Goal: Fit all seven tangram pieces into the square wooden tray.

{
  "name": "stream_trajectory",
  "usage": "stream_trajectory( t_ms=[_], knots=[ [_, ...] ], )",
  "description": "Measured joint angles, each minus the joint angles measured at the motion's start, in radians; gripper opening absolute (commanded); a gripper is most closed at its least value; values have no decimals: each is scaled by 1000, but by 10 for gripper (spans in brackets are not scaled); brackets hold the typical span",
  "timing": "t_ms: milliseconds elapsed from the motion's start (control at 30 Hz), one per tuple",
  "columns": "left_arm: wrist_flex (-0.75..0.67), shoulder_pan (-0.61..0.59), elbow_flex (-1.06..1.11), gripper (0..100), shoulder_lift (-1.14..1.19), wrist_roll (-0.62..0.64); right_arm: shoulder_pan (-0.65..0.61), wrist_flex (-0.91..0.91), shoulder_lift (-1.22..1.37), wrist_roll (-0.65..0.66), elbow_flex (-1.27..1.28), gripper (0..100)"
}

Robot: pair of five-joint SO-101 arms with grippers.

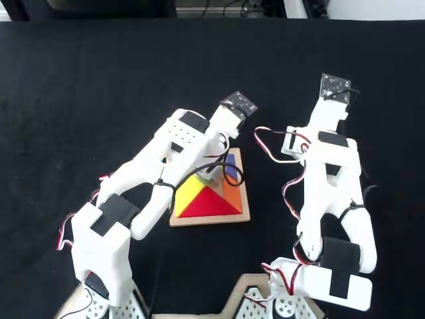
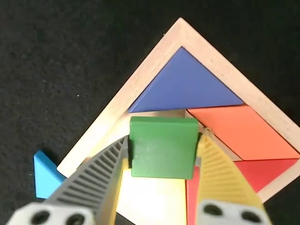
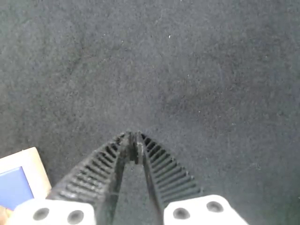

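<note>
The left pincer (image 2: 162, 139) grips the green square (image 2: 161, 159) by two opposite edges, held over the tray (image 2: 150, 70). Just ahead of its tips lies the blue triangle (image 2: 185, 84). The orange piece (image 2: 243, 131) and the red triangle (image 2: 262, 171) sit to one side, and the yellow triangle (image 2: 150, 201) lies beneath and behind. A strip of bare wood shows between the square and the blue triangle, and we judge that the slot lies there.

To seat the square well, we would keep it level, bring its front edge parallel to the blue triangle's long edge, then lower it straight. The finger on the orange side has little room, so we would release only once the square rests flat, and open only slightly.

A light-blue piece (image 2: 44, 173) lies on the table outside the tray, beside the other finger; we judge it is yet to be placed.

The right pincer (image 3: 135, 143) is closed on nothing, over bare table (image 3: 187, 70).
</note>
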Motion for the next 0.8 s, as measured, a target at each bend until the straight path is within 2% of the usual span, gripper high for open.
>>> stream_trajectory(
  t_ms=[333,533,800],
  knots=[
    [0,0,0,259,0,0,0,0,0,0,0,11],
    [52,0,0,259,0,-49,0,0,0,5,0,11],
    [35,-25,-26,256,0,-57,0,0,0,8,0,11]
  ],
)
